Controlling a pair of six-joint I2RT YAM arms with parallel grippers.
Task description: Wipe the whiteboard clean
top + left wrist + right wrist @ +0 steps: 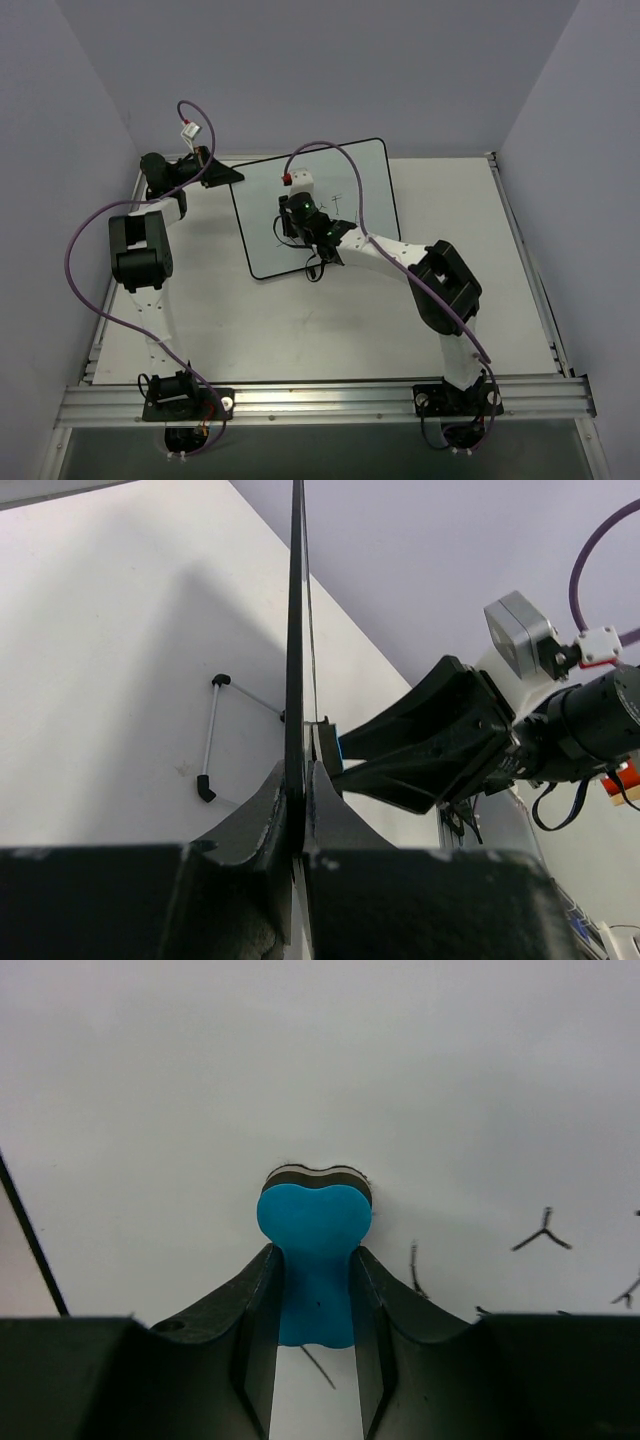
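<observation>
Top view: whiteboard [345, 180] sits on the desk [300, 330], rear centre, skewed to the desk edges. Left gripper [228, 175] is at the board's left edge. Right gripper [292, 225] is over the board face, left of centre. Faint black marks [335, 200] lie just beside it.

Left wrist view: board seen edge-on. Left gripper [297, 780] is clenched on its black frame [297, 630], one finger on each side. A blue eraser [335, 745] in the right gripper [345, 748] touches the board face.

Right wrist view: right gripper [315, 1260] is grasping the eraser [315, 1215], its dark pad against the white surface [300, 1060]. Black strokes [543, 1230] lie to the right.
</observation>
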